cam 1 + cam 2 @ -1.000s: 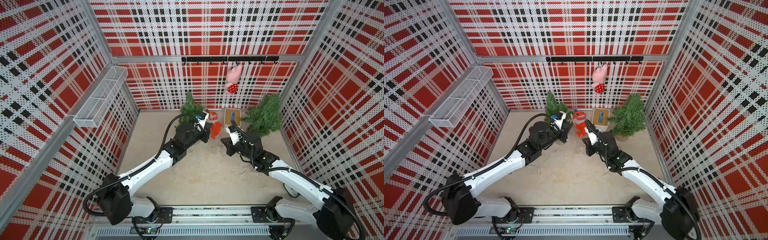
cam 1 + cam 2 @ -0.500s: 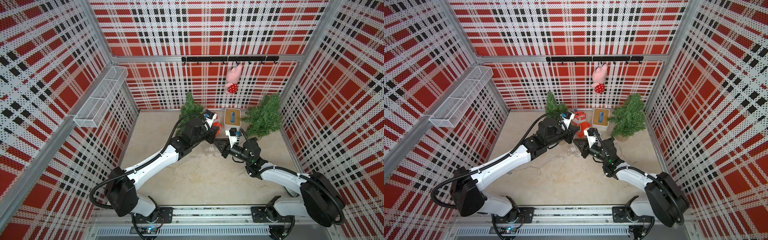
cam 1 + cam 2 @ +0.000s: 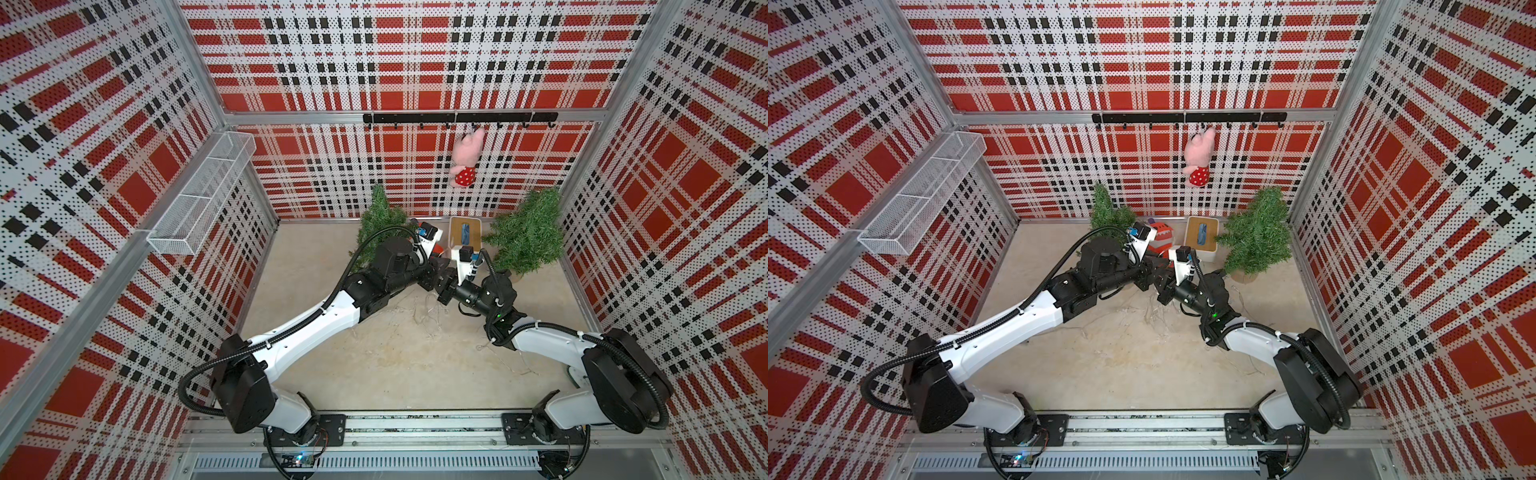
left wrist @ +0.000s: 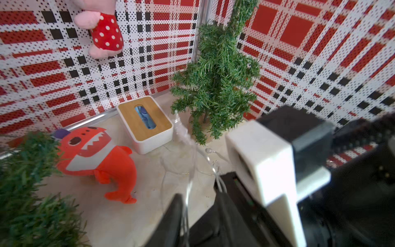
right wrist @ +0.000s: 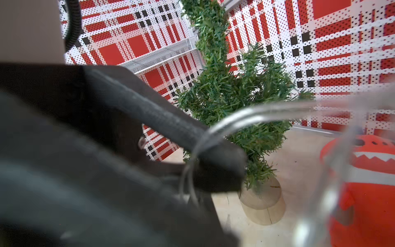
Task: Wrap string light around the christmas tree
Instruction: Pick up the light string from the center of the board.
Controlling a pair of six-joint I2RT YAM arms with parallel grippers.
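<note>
Christmas tree (image 3: pixel 525 239) stands far right, a second tree (image 3: pixel 380 218) far left. Between them both arms meet, likely to pass the strand across: the right pincer (image 3: pixel 441 289) clamps the string light (image 4: pixel 193 149); the left pincer (image 3: pixel 432 272) is about a third open. Its slack lies tangled on the surface (image 3: pixel 374 374).

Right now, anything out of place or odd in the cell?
The string light lies in a loose tangle on the floor, with strands running up to the right gripper: a snag risk. The orange plush lies flat near the back wall. Nothing looks broken.
</note>
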